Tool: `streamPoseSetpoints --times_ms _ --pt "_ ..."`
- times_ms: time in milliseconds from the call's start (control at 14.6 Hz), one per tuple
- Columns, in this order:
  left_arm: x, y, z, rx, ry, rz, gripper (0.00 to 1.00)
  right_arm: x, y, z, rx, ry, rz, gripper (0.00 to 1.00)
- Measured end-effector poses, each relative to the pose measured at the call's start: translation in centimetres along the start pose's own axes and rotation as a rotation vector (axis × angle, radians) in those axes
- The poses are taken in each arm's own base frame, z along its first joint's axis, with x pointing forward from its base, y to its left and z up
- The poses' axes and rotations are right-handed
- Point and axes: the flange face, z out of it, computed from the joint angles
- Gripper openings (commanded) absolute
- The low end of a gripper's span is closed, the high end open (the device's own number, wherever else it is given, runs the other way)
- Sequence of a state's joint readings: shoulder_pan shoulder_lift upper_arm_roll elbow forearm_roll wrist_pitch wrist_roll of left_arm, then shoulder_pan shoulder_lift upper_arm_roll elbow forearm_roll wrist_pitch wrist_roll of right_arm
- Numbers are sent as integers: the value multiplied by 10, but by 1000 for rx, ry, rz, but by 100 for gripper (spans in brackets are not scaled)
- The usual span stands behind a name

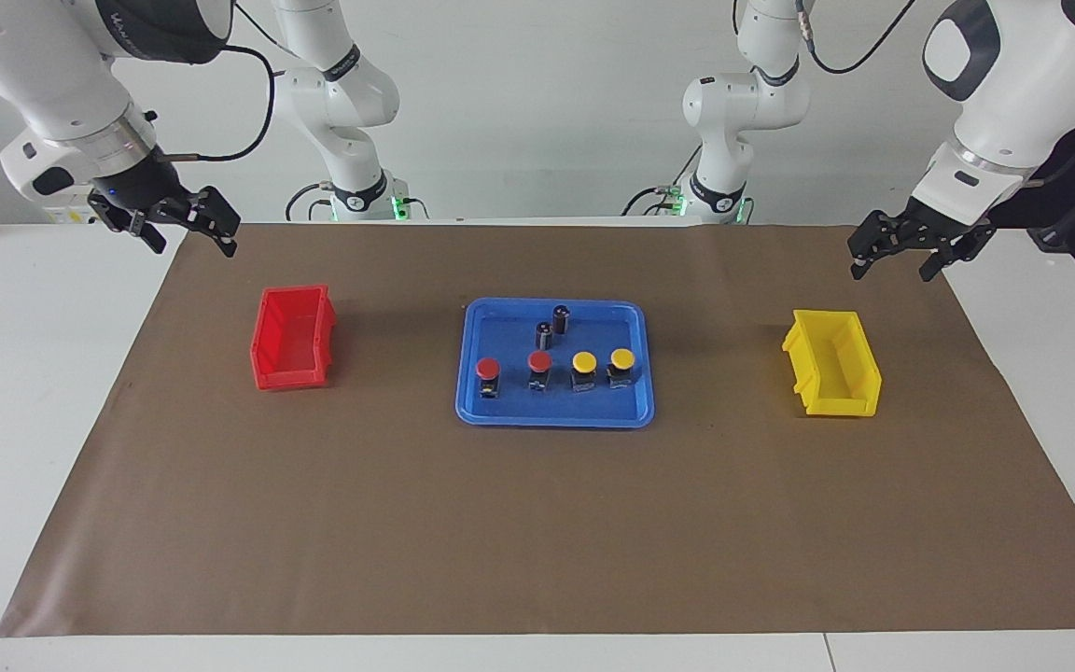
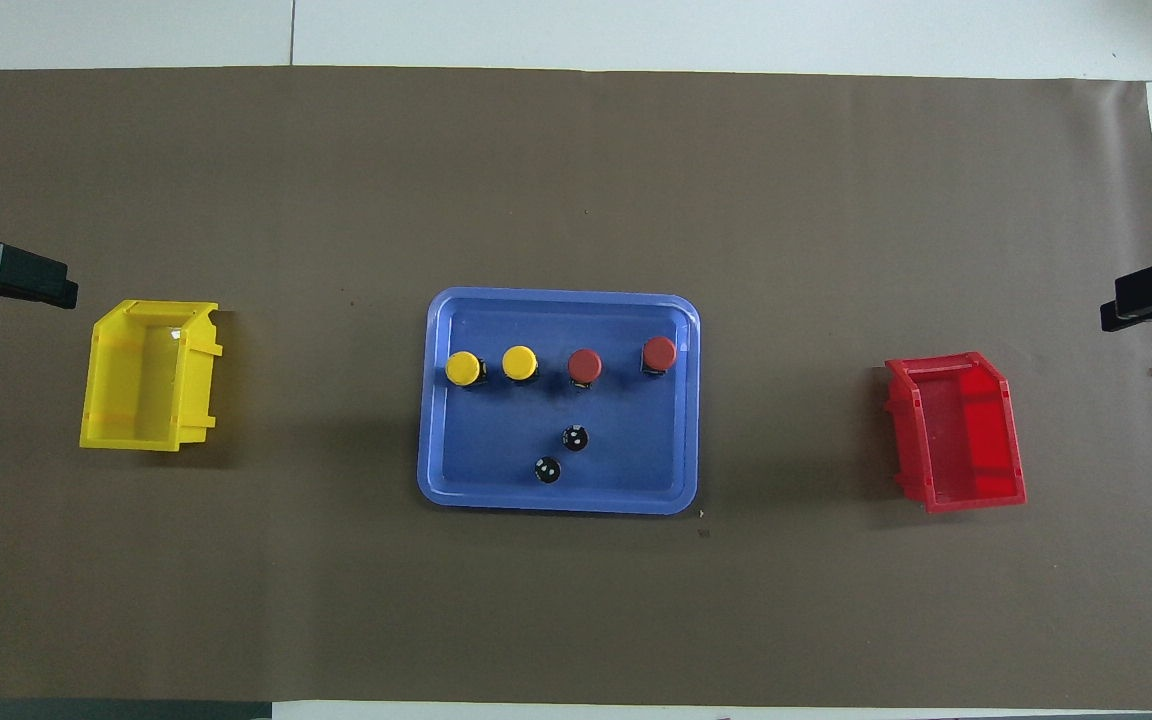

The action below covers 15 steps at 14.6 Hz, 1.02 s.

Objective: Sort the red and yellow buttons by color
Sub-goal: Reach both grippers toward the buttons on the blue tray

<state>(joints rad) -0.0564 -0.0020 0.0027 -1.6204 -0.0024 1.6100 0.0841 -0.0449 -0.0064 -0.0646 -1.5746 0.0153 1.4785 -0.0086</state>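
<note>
red and yellow buttons sit in a row in the blue tray (image 1: 472, 392) at center frame of the facing view. going left to right there: right gripper (image 1: 190, 230) up in the air at upper left over the brown mat's (image 1: 537, 523) corner, fingers spread, holding nothing. red bin (image 1: 293, 338) left of center on the mat. in the tray: red button (image 1: 487, 370), second red button (image 1: 539, 362), yellow button (image 1: 584, 362), second yellow button (image 1: 622, 359), all upright on black bases; two dark cylinders (image 1: 553, 325) stand just above the row. yellow bin (image 1: 832, 363) right of center. left gripper (image 1: 898, 258) at upper right, above the yellow bin in frame, fingers spread, nothing held. both bins look bare inside.
</note>
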Motion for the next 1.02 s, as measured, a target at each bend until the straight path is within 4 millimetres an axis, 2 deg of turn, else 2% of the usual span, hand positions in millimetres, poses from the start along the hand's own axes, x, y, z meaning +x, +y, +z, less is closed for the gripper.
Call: streamPoseSetpoints --times_ms 273,410,614,683,819,888,1024 --pt "0 0 0 0 0 1 100 1 0 0 0 5 0 100" --pt "-1 7 -3 0 5 13 100 2 -5 -1 0 17 -9 100" --pt "-3 21 -8 1 12 37 100 4 -36 -5 -3 40 -44 100" --pt "-3 22 -8 1 13 39 100 6 -53 -8 -3 45 -35 100" --pt "-2 22 -7 2 20 28 100 17 -98 -7 1 50 -12 100" --pt "-1 23 -5 2 28 12 100 25 -126 0 9 48 0 100" --pt "0 36 7 0 33 -10 100 46 -199 26 45 84 47 100"
